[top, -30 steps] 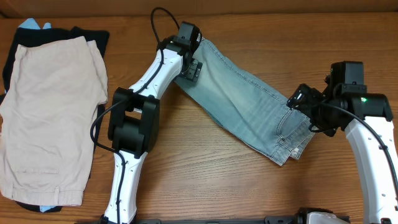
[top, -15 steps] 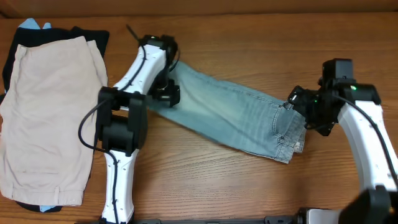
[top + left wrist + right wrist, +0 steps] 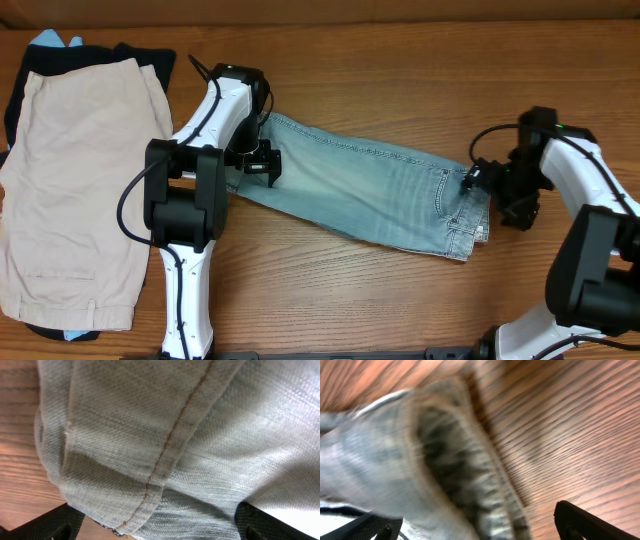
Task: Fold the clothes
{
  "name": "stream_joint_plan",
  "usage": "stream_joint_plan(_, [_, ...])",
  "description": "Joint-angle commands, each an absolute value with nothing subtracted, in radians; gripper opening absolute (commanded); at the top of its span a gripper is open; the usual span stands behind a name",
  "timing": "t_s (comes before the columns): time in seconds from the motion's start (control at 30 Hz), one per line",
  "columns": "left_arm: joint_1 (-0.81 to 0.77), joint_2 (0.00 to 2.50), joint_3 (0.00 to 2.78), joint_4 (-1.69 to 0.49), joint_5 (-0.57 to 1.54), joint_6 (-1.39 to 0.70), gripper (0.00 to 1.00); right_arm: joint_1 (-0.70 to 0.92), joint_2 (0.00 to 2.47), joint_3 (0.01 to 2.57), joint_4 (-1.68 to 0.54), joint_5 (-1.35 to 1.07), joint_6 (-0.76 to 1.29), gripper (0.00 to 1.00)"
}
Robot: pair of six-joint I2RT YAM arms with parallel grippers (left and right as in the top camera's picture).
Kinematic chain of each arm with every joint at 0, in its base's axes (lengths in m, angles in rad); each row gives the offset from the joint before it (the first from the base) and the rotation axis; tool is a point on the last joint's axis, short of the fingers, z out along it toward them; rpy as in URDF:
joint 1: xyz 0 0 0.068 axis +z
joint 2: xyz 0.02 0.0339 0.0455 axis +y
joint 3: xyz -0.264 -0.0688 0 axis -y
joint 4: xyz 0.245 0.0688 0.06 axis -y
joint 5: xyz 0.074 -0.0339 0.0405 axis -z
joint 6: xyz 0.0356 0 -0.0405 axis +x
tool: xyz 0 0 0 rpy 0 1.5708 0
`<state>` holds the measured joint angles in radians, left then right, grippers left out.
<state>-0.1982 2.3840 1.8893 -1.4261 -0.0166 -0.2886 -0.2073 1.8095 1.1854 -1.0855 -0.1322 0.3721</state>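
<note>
The light-blue denim shorts lie as one long strip across the middle of the table, with the hem to the left and the waistband with a pocket to the right. My left gripper is over the hem end. In the left wrist view its fingers stand wide apart with the denim and an orange seam between them. My right gripper is at the waistband end. The right wrist view is blurred; its fingers are spread, with the waistband edge between them.
A large beige garment lies at the left on top of a black garment, with a bit of pale blue cloth at the far corner. The left arm's base stands between this pile and the shorts.
The shorts have swung from a steep diagonal to nearly level. My left gripper moved left and toward the front with the hem end. My right gripper shifted at the waistband end.
</note>
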Motion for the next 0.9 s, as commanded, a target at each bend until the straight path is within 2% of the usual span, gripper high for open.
stream_joint_plan(0.0, [-0.222,2.5,1.819,-1.375,0.014,-0.284,1.0,-0.268,1.803,1.133,-1.074,-0.18,0.28,1.0])
stream_joint_plan(0.3, [-0.218,2.5,1.848,-1.342,0.02,-0.257,1.0,-0.281,1.803,0.958,-0.916,-0.382,0.234,0.89])
stream_joint_plan(0.4, [-0.214,2.499,1.897,-1.362,0.024,-0.236,1.0,-0.281,1.803,0.905,-0.843,-0.473,0.227,0.74])
stream_joint_plan(0.47, [-0.213,2.493,1.944,-1.384,0.027,-0.228,1.0,-0.281,1.803,0.873,-0.797,-0.516,0.228,0.59])
stream_joint_plan(0.6, [-0.213,2.479,2.083,-1.448,0.027,-0.205,1.0,-0.281,1.803,0.845,-0.759,-0.528,0.239,0.38])
stream_joint_plan(0.67, [-0.212,2.472,2.168,-1.488,0.027,-0.202,1.0,-0.281,1.803,0.844,-0.751,-0.553,0.239,0.23])
stream_joint_plan(0.77, [-0.21,2.462,2.317,-1.554,0.031,-0.202,1.0,-0.284,1.803,0.846,-0.719,-0.62,0.239,0.07])
stream_joint_plan(0.8, [-0.209,2.458,2.371,-1.578,0.04,-0.201,1.0,-0.288,1.803,0.849,-0.71,-0.636,0.239,0.04])
stream_joint_plan(0.87, [-0.207,2.455,2.466,-1.621,0.053,-0.199,1.0,-0.3,1.803,0.866,-0.711,-0.659,0.239,0.04])
